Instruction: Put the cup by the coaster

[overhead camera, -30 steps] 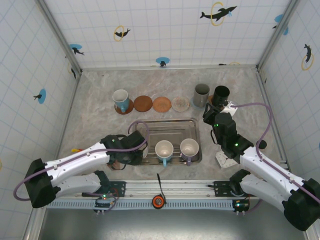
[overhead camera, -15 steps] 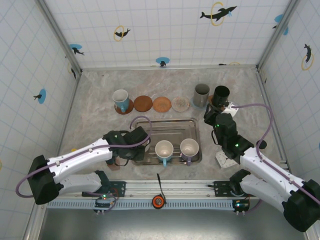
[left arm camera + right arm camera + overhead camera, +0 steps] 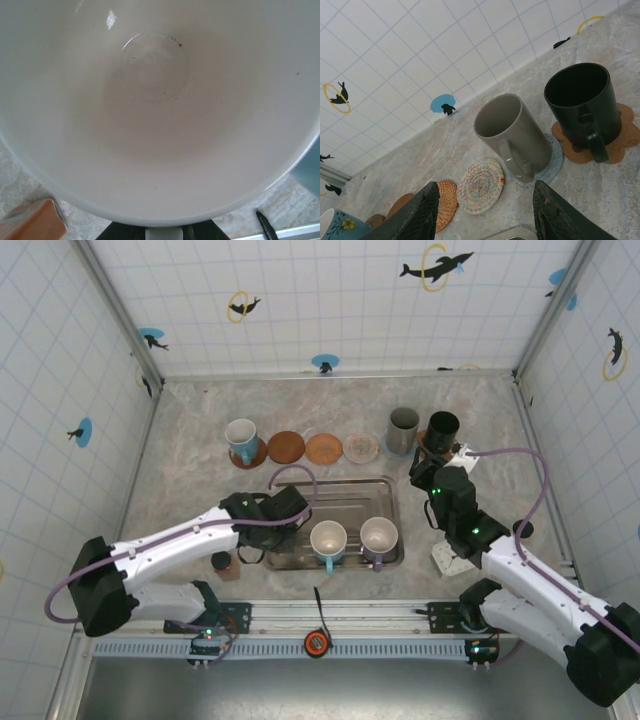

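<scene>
My left claw [image 3: 162, 231] clenched on rim of white cup [image 3: 160, 125], cup hanging under wrist at left end of steel tray [image 3: 340, 483]. Best: carry level, set down just beside bare brown coaster [image 3: 286, 447], clear of blue cup [image 3: 241, 439]. Right claw [image 3: 487, 220] spread, grasping nothing.

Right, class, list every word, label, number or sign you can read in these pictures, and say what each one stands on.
No word or number can be read in any of the views.
Wall tiles: dolphin pictures with rings and blue discs, no lettering.
Orange block: a dark patch at its corner, perhaps a label, too blurred to read.
</scene>
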Controlling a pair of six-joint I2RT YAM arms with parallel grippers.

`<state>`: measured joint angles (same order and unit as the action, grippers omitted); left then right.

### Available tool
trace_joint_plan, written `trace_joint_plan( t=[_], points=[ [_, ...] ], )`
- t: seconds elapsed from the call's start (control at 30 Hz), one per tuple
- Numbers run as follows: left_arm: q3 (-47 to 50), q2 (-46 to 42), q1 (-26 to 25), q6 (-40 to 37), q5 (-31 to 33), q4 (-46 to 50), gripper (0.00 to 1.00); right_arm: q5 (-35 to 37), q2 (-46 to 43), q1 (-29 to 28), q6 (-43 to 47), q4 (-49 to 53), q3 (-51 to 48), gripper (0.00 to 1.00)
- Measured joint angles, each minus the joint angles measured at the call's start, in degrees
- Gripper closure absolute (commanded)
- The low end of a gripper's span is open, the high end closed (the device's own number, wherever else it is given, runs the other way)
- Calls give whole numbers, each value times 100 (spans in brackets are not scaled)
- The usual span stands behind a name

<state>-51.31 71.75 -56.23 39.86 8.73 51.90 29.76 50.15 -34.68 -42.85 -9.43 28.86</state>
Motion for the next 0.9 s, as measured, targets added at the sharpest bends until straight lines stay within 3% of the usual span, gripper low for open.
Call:
trace_joint_plan(
  t=[0.43,0.9],
  points=[
    [-509,597,404,-457,120,-304,100,-160,-247,315,-20,2,-177,48],
    [-1207,1145,1558,-1147,-146,-616,100,-289,-297,590,-55,4,-284,49]
  ],
)
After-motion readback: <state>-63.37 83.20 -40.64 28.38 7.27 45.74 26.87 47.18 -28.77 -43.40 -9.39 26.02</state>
